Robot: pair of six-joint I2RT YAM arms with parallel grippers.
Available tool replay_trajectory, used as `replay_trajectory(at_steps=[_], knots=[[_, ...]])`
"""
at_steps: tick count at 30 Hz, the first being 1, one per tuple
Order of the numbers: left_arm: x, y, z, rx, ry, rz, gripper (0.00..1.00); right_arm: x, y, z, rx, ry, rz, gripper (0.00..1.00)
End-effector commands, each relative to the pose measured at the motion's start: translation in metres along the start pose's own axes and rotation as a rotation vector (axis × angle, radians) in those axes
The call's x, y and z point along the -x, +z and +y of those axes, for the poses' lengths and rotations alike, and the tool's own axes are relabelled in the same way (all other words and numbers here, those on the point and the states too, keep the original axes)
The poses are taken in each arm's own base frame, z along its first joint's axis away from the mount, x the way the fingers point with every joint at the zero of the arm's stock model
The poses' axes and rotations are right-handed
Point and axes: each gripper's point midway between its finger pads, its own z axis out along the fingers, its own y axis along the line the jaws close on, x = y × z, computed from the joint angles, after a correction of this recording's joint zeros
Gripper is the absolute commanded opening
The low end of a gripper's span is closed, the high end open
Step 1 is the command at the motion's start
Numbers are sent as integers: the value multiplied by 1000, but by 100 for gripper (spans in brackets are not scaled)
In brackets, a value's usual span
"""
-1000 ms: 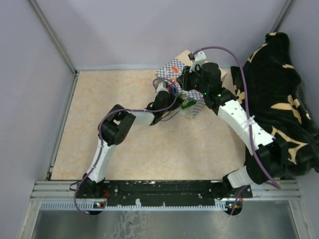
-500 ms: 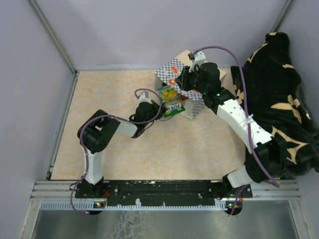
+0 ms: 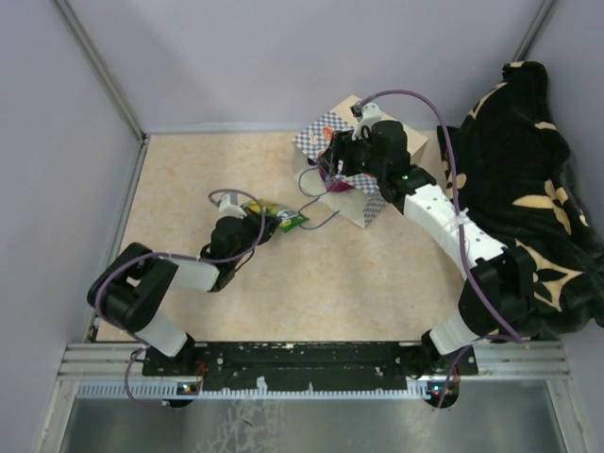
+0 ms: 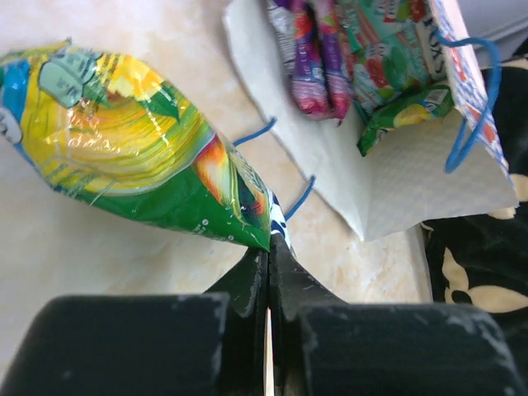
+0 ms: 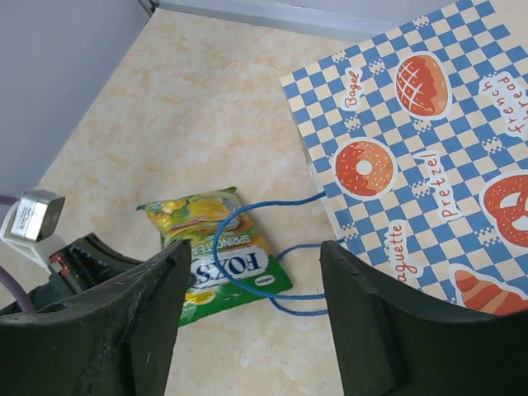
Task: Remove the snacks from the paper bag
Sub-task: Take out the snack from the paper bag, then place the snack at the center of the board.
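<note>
The paper bag (image 3: pixel 363 193) lies on its side at the back of the table, mouth toward the left. In the left wrist view its open mouth (image 4: pixel 396 186) shows purple (image 4: pixel 318 62), teal (image 4: pixel 388 37) and green (image 4: pixel 400 115) snacks inside. My left gripper (image 3: pixel 257 226) is shut on the corner of a green-yellow snack packet (image 3: pixel 281 218), held low over the table left of the bag; the pinch shows in the left wrist view (image 4: pixel 270 247). My right gripper (image 3: pixel 330 168) is open and empty above the bag's checkered band (image 5: pixel 429 148) and blue cord handles (image 5: pixel 247 247).
A black-and-tan blanket (image 3: pixel 528 189) is heaped at the right edge beside the bag. Grey walls close the back and both sides. The tan tabletop (image 3: pixel 189 179) stretches left and in front of the bag.
My left gripper has drawn back out of the bag to the left, carrying the green-yellow packet. The right gripper has stayed over the bag.
</note>
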Motion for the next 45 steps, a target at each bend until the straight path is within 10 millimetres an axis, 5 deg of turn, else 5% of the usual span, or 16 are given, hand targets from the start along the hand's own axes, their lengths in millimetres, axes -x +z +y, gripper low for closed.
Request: replay_trajectory(at_steps=[1, 7, 9, 10, 11, 13, 15, 17, 23, 28, 32, 36, 41, 45], knots=[[15, -36, 31, 94, -132, -108, 0, 21, -3, 21, 61, -16, -70, 66], [33, -69, 49, 139, -252, -249, 5, 6, 3, 41, 93, -44, -39, 72], [36, -66, 41, 120, -236, -239, 34, 4, 2, 47, 100, -57, -35, 75], [36, -61, 34, 104, -205, -217, 67, 2, 2, 50, 107, -62, -32, 77], [35, -55, 22, 68, -132, -180, 82, -1, 1, 54, 113, -63, -28, 79], [31, -39, -2, 7, 48, -83, 86, -10, 1, 62, 122, -66, -19, 82], [15, -31, -2, 68, 194, 80, 86, -24, 0, 72, 126, -80, -3, 84], [26, -26, -10, 103, 301, 118, 86, -39, -2, 83, 123, -101, -1, 84], [41, -58, 1, 154, 411, 91, 88, -80, -18, 115, 174, 26, -81, 74], [44, -86, 21, 274, 389, 104, 91, -112, -13, 117, 184, 174, -57, 72], [54, -87, 44, 361, 406, 89, 95, -137, 6, 111, 135, 231, 39, 69], [64, -64, 63, 411, 445, 134, 77, -152, 25, 99, 32, 267, 110, 57], [69, -24, 59, 384, 522, 196, 56, -169, 49, 86, -57, 270, 152, 45], [76, -1, 44, 338, 540, 210, 28, -171, 70, 85, -55, 273, 148, 35]])
